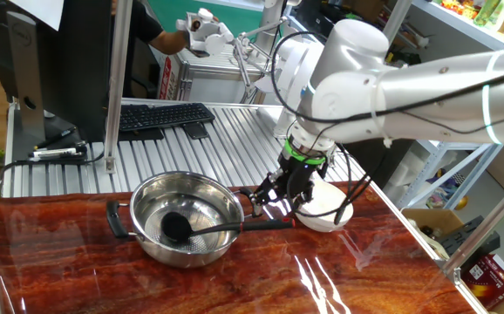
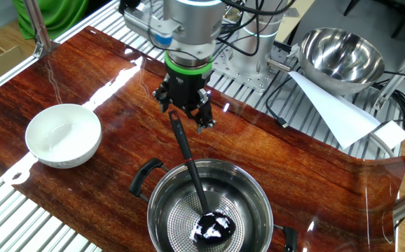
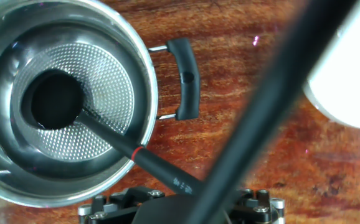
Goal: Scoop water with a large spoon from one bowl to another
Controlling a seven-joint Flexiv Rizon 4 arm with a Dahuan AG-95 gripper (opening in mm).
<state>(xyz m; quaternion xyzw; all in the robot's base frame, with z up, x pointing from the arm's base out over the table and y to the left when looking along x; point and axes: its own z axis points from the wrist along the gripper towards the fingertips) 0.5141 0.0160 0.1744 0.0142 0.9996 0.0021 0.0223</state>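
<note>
The black large spoon (image 2: 192, 175) lies in the steel pot (image 2: 255, 192), its cup (image 1: 176, 227) down in the water on the dotted bottom and its handle leaning over the rim. My gripper (image 2: 185, 115) hovers over the free end of the handle with its fingers spread to either side, open and holding nothing. In the hand view the handle (image 3: 161, 168) runs from the cup (image 3: 55, 99) towards the gripper body at the bottom edge. The white bowl (image 2: 64, 135) stands apart from the pot on the wooden board. In one fixed view the bowl (image 1: 326, 214) sits just behind the gripper (image 1: 280, 196).
A black pot handle (image 3: 186, 78) points towards the white bowl (image 3: 348, 68). A blurred dark bar (image 3: 279, 93) crosses the hand view diagonally. A second steel bowl (image 2: 342, 56) and white paper (image 2: 335, 112) lie beyond the board. A keyboard (image 1: 160, 116) rests on the slatted metal top.
</note>
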